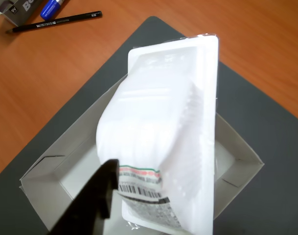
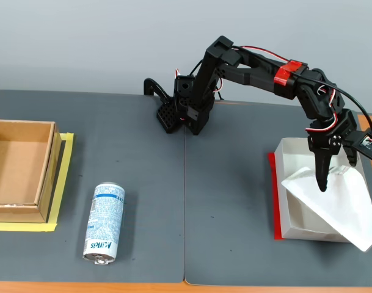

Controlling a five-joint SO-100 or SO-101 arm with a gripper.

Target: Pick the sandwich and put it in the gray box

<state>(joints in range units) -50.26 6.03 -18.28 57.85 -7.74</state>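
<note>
The sandwich (image 1: 158, 132), a white plastic wedge pack with a barcode label at its near end, lies tilted across the gray box (image 1: 46, 181). In the fixed view the sandwich (image 2: 338, 204) overhangs the front right corner of the gray box (image 2: 285, 201). My gripper (image 2: 337, 176) hangs just above the pack's upper end, jaws spread wide. In the wrist view one black finger (image 1: 97, 196) touches the pack's left side, while the other shows only as a sliver at the right edge, well off the rim. The gripper (image 1: 207, 181) is open.
A blue-white can (image 2: 105, 223) lies on the dark mat at front left, beside a brown cardboard box (image 2: 21, 171) edged with yellow tape. Red tape (image 2: 273, 201) runs along the gray box's left side. A black pencil (image 1: 56, 22) and blue marker (image 1: 53, 7) lie on the wooden table.
</note>
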